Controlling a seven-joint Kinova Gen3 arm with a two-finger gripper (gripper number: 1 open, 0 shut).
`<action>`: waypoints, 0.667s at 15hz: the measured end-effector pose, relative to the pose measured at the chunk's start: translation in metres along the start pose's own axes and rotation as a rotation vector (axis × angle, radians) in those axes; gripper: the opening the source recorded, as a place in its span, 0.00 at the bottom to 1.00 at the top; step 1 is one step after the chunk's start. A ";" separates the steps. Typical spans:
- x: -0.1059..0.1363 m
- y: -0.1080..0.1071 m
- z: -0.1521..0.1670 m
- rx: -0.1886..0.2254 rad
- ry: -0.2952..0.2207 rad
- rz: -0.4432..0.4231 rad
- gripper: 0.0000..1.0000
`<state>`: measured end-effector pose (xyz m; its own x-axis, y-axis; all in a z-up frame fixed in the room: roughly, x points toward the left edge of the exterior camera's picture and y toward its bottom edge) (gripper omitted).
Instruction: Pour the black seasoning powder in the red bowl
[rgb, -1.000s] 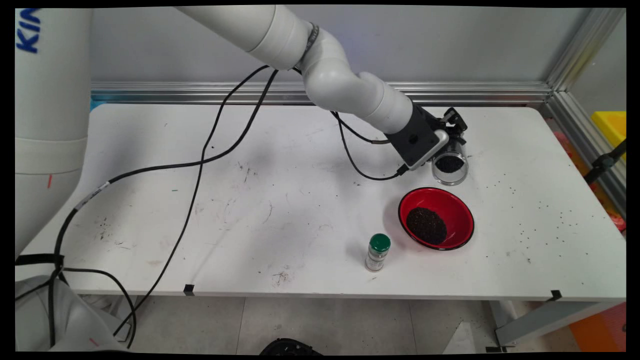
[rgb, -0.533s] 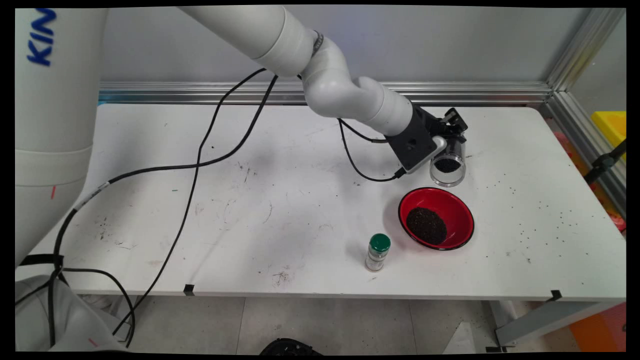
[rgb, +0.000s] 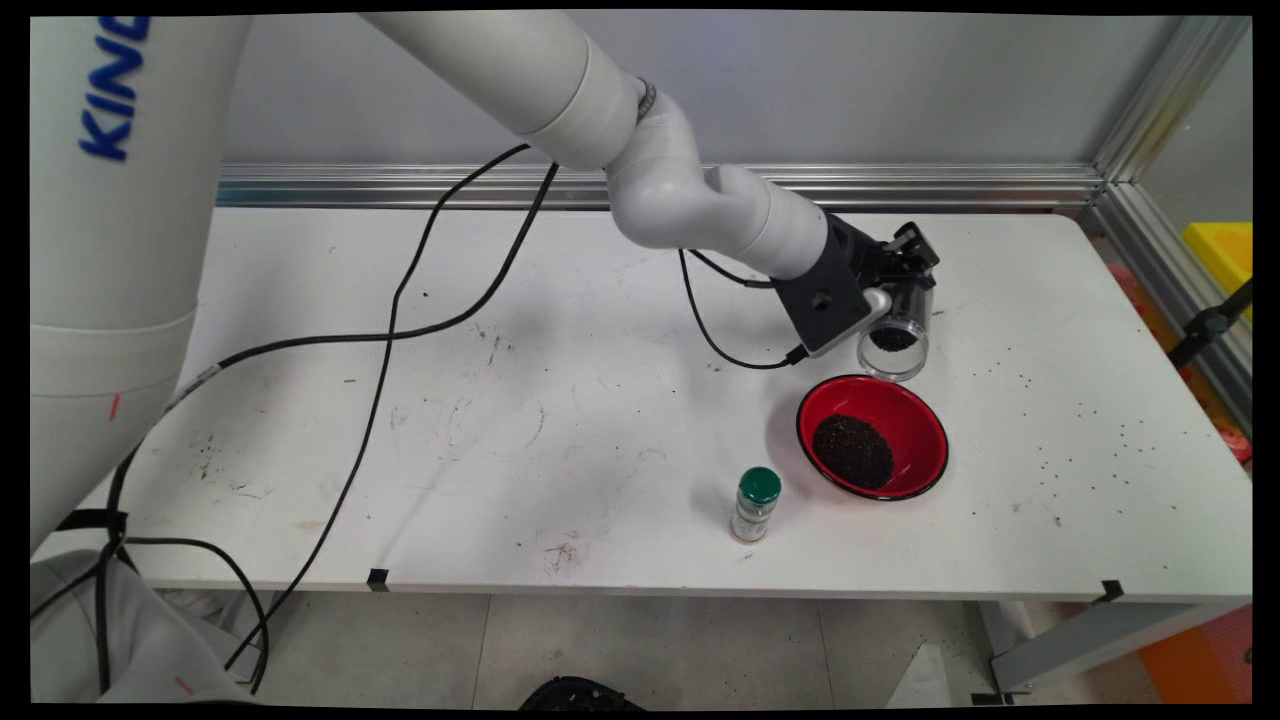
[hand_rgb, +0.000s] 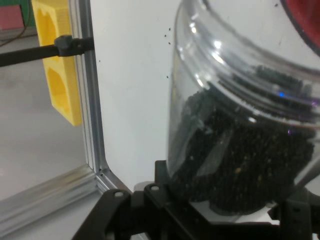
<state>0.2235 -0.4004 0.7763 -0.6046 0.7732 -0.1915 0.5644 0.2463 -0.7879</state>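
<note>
So the gripper (rgb: 905, 275) is clamped around a clear jar (rgb: 895, 335) with dark granules inside, holding it up off the white table (rgb: 500, 400) toward the far right. The jar is tipped over, its open mouth facing the camera and down, right above the far rim of the red bowl (rgb: 915, 420). The bowl already has a dark pile of the same-looking stuff in it. In the hand view the jar (hand_rgb: 240, 125) fills most of the picture, with granules heaped at the gripper end (the bowl's red edge just peeks in at the top right corner). A little bottle with a green cap (rgb: 756, 504) stands upright just left of the bowl, near the front. Loose dark specks are scattered over the right side of the table.
</note>
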 end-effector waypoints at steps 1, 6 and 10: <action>0.001 0.000 0.000 0.002 -0.001 0.010 0.00; 0.006 0.002 0.000 0.018 -0.006 0.053 0.00; 0.009 0.003 0.001 0.038 -0.011 0.082 0.00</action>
<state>0.2196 -0.3933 0.7716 -0.5639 0.7831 -0.2623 0.5907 0.1604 -0.7908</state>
